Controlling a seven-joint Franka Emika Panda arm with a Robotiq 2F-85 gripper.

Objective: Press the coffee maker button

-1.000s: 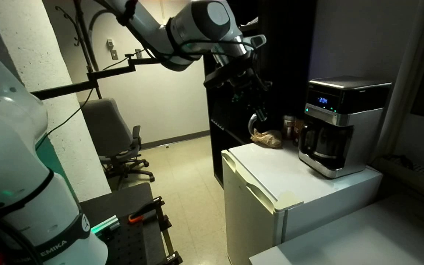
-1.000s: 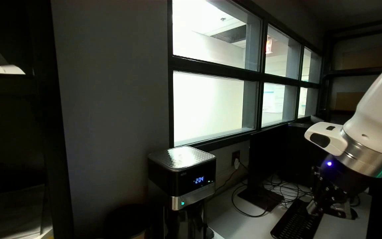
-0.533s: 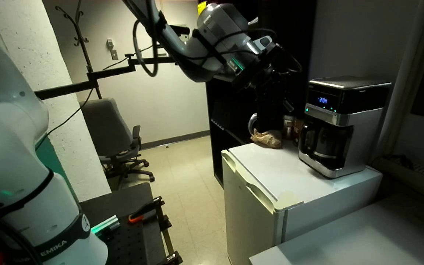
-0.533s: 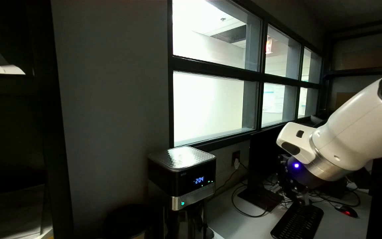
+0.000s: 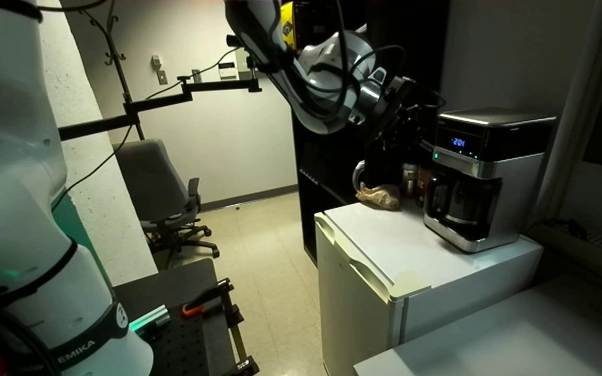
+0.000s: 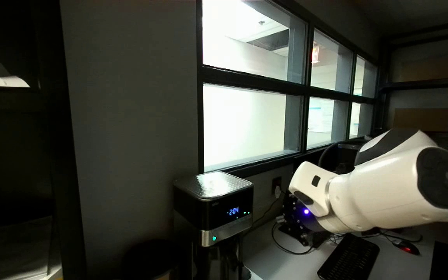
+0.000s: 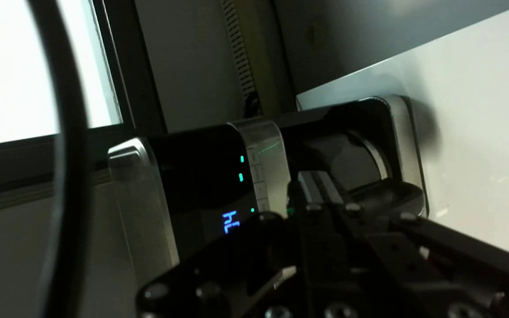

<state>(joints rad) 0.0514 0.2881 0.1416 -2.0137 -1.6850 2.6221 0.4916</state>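
Note:
The coffee maker is a silver-and-black box in both exterior views (image 5: 520, 193) (image 6: 193, 208), and it fills the middle of the wrist view (image 7: 192, 176). Its upper front has a blue-lit display (image 5: 458, 142) (image 6: 233, 210) and green lights. A green-lit button (image 5: 436, 155) (image 6: 214, 238) sits on the silver strip below. The dark carafe (image 5: 463, 203) stands inside. My gripper (image 5: 426, 146) (image 6: 280, 219) points at the machine's front with a gap visible in an exterior view. In the wrist view its fingertips (image 7: 320, 187) are together and empty. They hide part of the strip and display.
The coffee maker stands on a white fridge (image 5: 384, 235). A crumpled brown bag (image 5: 379, 196) and a can (image 5: 409, 180) are beside it. A keyboard (image 6: 350, 258), a mouse (image 6: 405, 246) and cables lie on the white desk (image 6: 270, 264). A dark shelf (image 5: 322, 172) stands behind.
The arm has swung and reached toward the coffee maker, bringing the gripper from well away to close by its front. The coffee maker has not moved.

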